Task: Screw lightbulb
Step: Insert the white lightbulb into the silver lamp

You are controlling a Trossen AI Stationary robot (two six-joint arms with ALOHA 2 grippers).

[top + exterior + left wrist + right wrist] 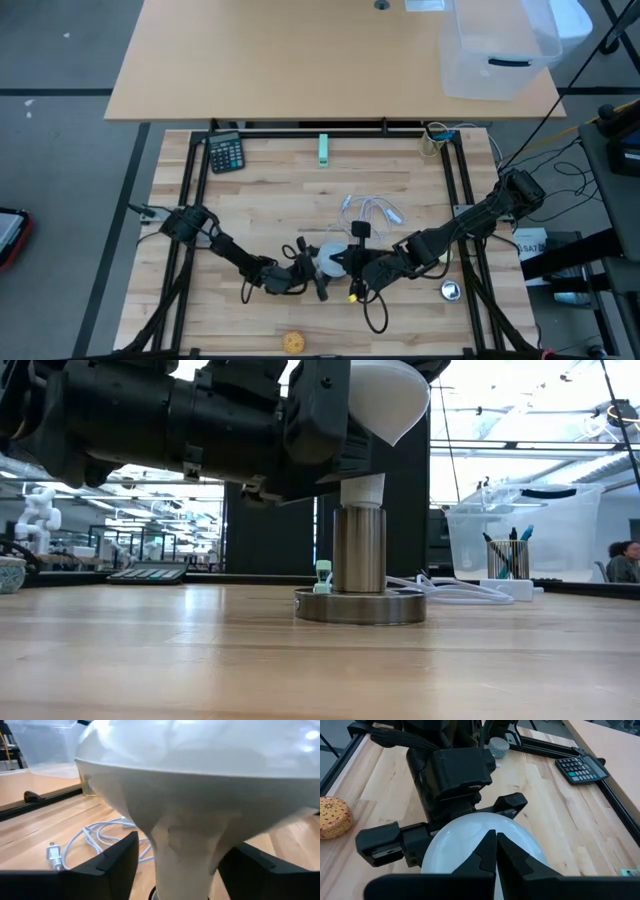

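Observation:
The white lightbulb (330, 258) stands upright with its narrow base (362, 490) in a metal socket (360, 550). The socket sits on a round base (360, 607) at the table's near middle. My left gripper (182, 855) comes in level from the table's left. It is open, with one finger on each side of the bulb's tapering neck (185, 835). My right gripper (496, 840) is shut and slants down from the table's right over the top of the bulb's globe (455, 840). My left gripper has its fingers (117, 865) level on either side of the bulb's neck. A strip of table shows between one finger and the neck; at the other finger I cannot tell. My right gripper has its shut fingertips (487, 852) over the globe's top; whether they touch it I cannot tell.
A white cable (372, 212) lies just behind the socket. A calculator (226, 153) and a small green piece (323, 150) lie at the far edge. A yellowish round tin (292, 342) sits near the front edge. A clear bin (495, 50) stands on the farther table.

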